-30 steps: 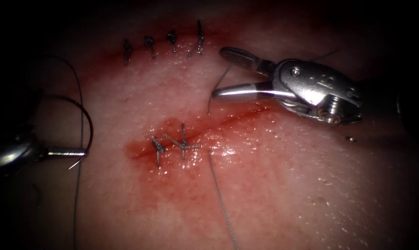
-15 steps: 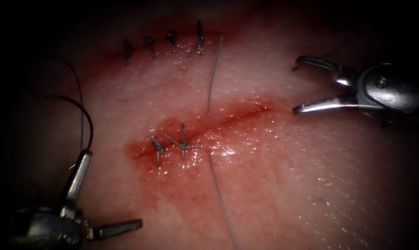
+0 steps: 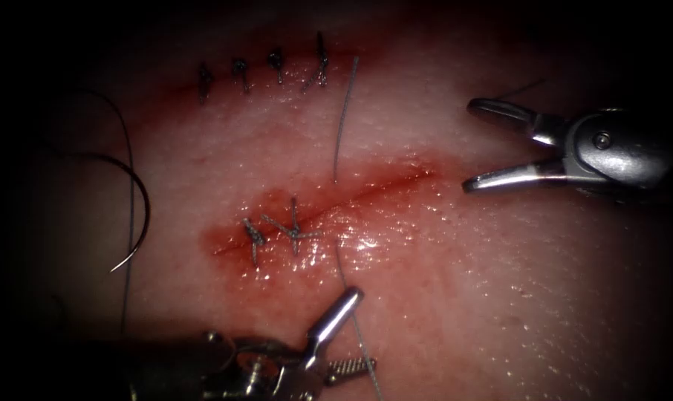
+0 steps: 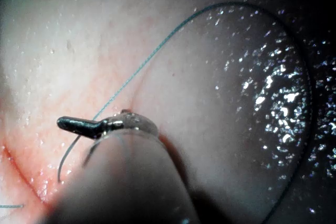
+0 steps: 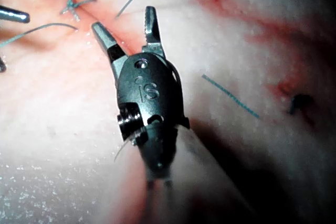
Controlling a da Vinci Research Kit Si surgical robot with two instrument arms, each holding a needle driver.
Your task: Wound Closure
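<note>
The curved needle (image 3: 142, 212) lies free on the tissue (image 3: 500, 297), left of the cut (image 3: 381, 187), with dark thread (image 3: 131, 171) trailing from it. A pale thread (image 3: 342, 126) enters the tissue just above the cut and comes out below it. My left tool (image 3: 366, 327) is below the cut, jaws open on either side of that lower thread (image 3: 362, 353), holding nothing. One of its jaws sits beside the thread (image 4: 142, 72) in the left wrist view. My right tool (image 3: 467, 145) hovers at the cut's right end, open and empty (image 5: 122, 17).
Two knotted stitches (image 3: 293, 230) close the left part of the cut, amid red fluid (image 3: 232, 245). A row of several finished stitches (image 3: 277, 65) runs across the tissue farther back. A short cut thread end (image 5: 231, 95) lies on the tissue.
The left tool let go of the needle, opened, and swung right to the thread below the cut. The right tool pulled back to the right, still open.
</note>
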